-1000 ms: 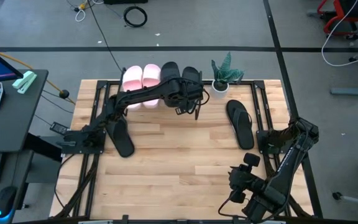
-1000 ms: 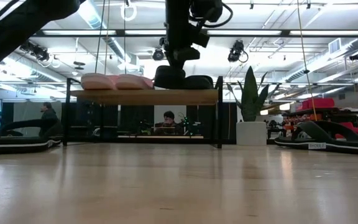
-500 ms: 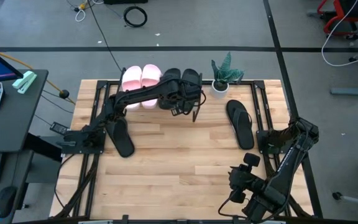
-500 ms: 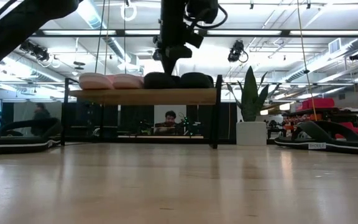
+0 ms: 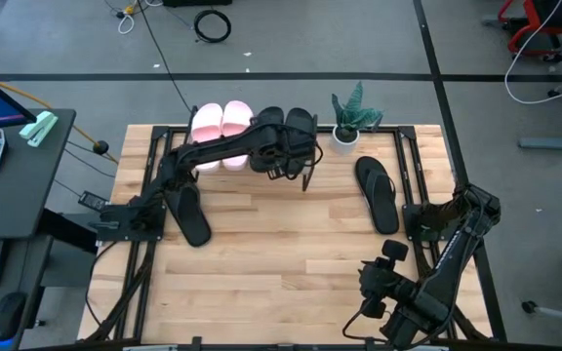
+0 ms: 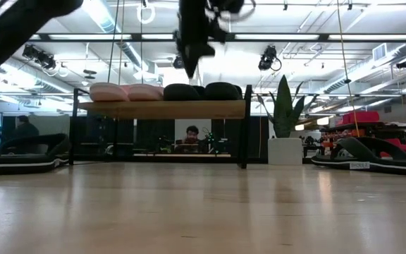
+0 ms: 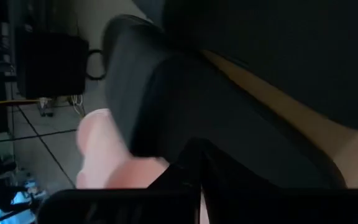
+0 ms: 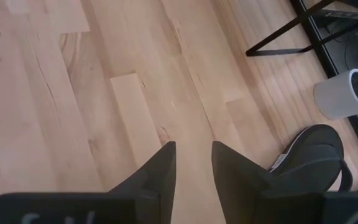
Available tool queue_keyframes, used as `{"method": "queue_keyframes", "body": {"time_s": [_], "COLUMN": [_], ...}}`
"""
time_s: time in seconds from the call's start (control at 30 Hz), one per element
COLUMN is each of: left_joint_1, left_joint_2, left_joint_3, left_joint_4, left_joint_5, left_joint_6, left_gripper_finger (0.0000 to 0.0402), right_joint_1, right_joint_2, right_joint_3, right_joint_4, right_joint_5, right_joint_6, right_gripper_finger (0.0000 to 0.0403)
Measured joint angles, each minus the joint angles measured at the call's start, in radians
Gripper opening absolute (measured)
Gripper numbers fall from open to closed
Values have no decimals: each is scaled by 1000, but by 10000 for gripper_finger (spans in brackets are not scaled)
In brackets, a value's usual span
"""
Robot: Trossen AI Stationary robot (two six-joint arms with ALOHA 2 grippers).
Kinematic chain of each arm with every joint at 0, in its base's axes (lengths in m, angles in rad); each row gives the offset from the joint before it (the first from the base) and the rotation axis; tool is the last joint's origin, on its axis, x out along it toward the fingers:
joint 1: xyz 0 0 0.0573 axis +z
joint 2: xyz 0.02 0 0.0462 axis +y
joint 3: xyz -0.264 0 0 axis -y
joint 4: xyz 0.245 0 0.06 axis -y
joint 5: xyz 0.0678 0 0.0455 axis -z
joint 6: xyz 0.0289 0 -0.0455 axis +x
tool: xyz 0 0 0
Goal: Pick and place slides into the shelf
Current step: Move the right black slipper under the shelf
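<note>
Overhead, the left gripper [image 5: 283, 156] is hovering at the shelf [image 6: 162, 109], fingers too hidden to tell their spread. Two pink slides [image 5: 220, 122] and two black slides [image 5: 286, 124] are sitting on it; flip-flops are lying at three [image 5: 377, 193] and nine o'clock [image 5: 187, 214].

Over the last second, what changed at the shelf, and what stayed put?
The left gripper set a black slide down on the shelf beside the other black slide and rose. The pink slides, both flip-flops and the right gripper stayed put.
</note>
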Motion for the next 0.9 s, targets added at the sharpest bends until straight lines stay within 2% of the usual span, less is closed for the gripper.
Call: {"method": "queue_keyframes", "body": {"time_s": [0.17, 0.33, 0.43, 0.5, 0.63, 0.73, 0.9], "left_joint_1": [-80, -195, -276, -338, -472, -569, -712], "left_joint_2": [-98, -214, -255, -269, -277, -277, -277], "left_joint_3": [6, 8, 7, 7, 7, 7, 6], "left_joint_4": [-3, -4, -3, -4, -4, -4, -4], "left_joint_5": [3, 145, 179, 183, 184, 183, 143], "left_joint_6": [-51, -206, -256, -267, -295, -331, -411], "left_gripper_finger": [4, 8, 24, 33, 38, 28, 6], "right_joint_1": [-1, -1, -6, -14, -39, -51, -78], "right_joint_2": [0, 0, -1, -1, -3, -3, -70], "right_joint_3": [0, -13, -53, -104, -268, -395, -616], "right_joint_4": [0, -2, -1, -3, 37, 56, 66], "right_joint_5": [11, 133, 141, 141, 98, 48, 53], "right_joint_6": [11, 73, 98, 153, 368, 479, 631], "right_gripper_finger": [109, 109, 109, 109, 109, 109, 109]}}
